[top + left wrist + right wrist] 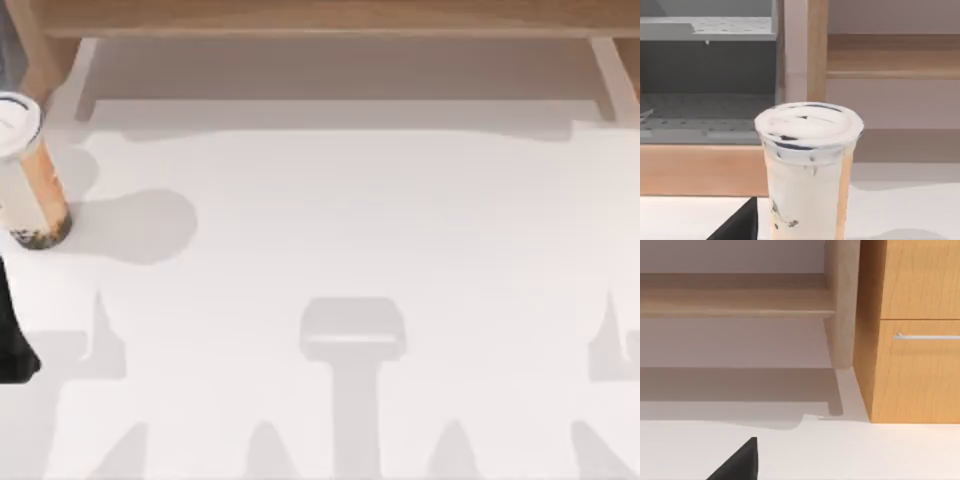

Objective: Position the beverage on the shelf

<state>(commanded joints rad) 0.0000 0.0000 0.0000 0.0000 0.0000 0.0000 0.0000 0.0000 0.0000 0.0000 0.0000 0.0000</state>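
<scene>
Top view: beverage (pixel 28 170) stands upright on the white table (pixel 350 230) at its far left edge, white lid on, dark pearls at the base; shelf (pixel 330 15) runs along the table's far side, its left leg near the cup; a dark piece of the left arm (pixel 12 340) sits at the left edge.

Left wrist view: cup close ahead, shelf leg behind it; a dark finger (pixel 737 222) beside it, grip cannot be told.

Right wrist view: shelf board, its leg, a wooden cabinet (pixel 912 330); one dark finger (pixel 737 462), grip cannot be told.
</scene>
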